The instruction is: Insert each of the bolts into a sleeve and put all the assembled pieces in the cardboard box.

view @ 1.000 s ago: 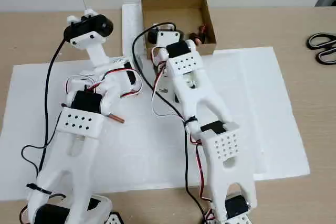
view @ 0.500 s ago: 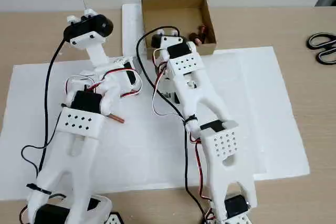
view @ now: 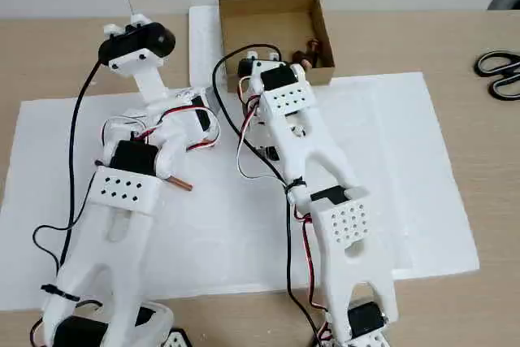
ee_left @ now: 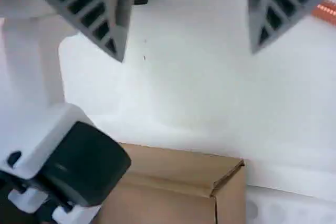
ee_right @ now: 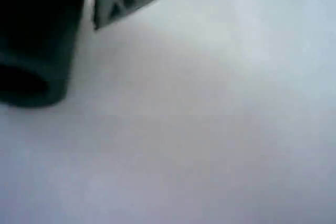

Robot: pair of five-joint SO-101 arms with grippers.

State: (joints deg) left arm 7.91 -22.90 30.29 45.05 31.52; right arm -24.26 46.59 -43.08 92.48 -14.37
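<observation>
Logging left gripper [ee_left: 186, 51] as released, fingers [ee_left: 100, 9] spread wide with nothing between them, hanging over white paper sheet [view: 406, 160] on left half of desk [view: 49, 54]. Seeing one copper bolt [view: 177, 182] flat on sheet just beside left arm [view: 122, 188], one end tucked under it, well apart from cardboard box [view: 268, 18]. Catching orange threaded tip [ee_left: 326, 11] past one finger in left wrist view, lying on sheet. Placing cardboard box at far edge of desk, about mid-width, open top, sitting at sheet's far edge. Spotting a few dark-and-reddish assembled pieces [view: 311, 56] bunched in box's near right corner. Finding right arm [view: 284, 103] stretched over sheet, its wrist just in front of box's near wall. Noting right arm's black motor housing [ee_left: 79, 171] just beside that wall in left wrist view, contact unclear. Marking right gripper [ee_right: 92, 22] low over sheet; cannot tell whether clenched or released. Seeing dark rounded thing [ee_right: 31, 72] close against it in right wrist view; cannot tell if sleeve, or if held. Tagging scissors [view: 500, 72] at right edge of desk, far part, off sheet.
</observation>
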